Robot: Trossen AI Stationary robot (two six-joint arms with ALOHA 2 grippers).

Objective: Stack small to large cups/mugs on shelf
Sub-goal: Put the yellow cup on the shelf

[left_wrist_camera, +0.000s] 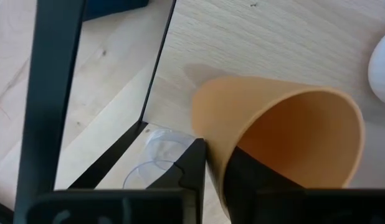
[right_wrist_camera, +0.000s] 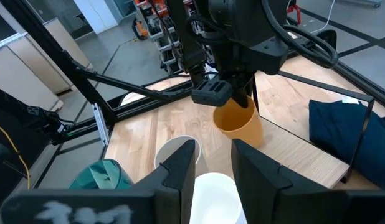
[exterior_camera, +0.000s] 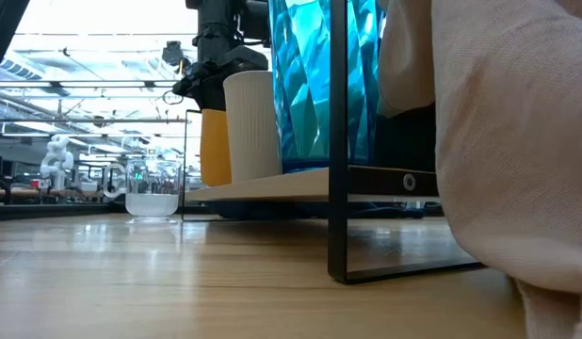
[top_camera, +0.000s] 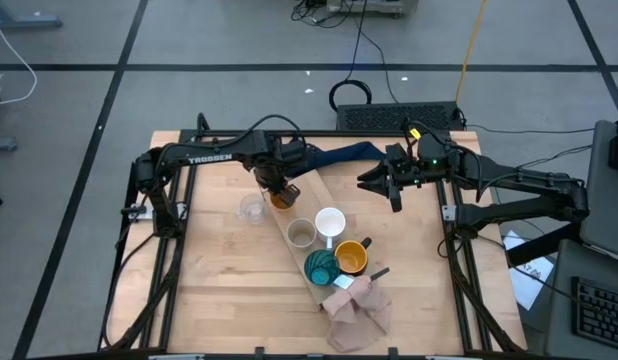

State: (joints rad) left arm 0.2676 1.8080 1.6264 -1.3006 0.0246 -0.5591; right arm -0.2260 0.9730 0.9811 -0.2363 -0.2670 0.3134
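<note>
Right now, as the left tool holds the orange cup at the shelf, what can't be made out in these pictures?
- Low view: the orange cup is partly hidden behind the white mug.
- High view: whether the orange cup rests on the shelf; the left tool covers it.
- Left wrist view: the clear glass is mostly behind that tool's finger.
- Low view: the pinkish cloth blocks the right side.

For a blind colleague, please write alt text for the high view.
Seen from above, the left gripper grips the rim of the orange cup at the far end of the shelf. Four more cups line the board; a clear glass stands on the table. The right gripper waits apart.
</note>
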